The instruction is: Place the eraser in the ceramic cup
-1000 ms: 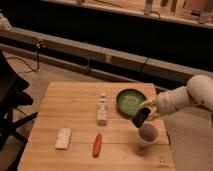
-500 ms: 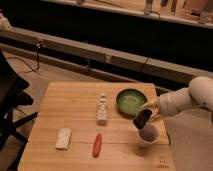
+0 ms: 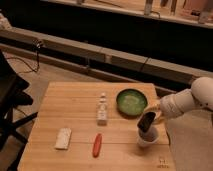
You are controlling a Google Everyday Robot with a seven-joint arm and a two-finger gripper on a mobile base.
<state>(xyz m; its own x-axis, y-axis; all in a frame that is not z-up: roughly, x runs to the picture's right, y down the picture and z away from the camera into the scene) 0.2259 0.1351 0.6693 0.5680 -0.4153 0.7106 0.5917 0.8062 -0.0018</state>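
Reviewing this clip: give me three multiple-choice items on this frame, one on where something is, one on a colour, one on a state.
1. Where is the hand?
A. Over the sponge at the table's left
B. Directly above the ceramic cup at the table's right
C. Beside the bottle

2. What colour is the bowl?
A. Green
B. Blue
C. Red

3. How is the small bottle placed?
A. On its side
B. Upright
C. Inside the bowl

Key: 1 B, the hand with the dark eraser sits right over the cup. 2 A, the bowl's inside is plainly green. 3 A, the bottle lies on its side on the wooden table.
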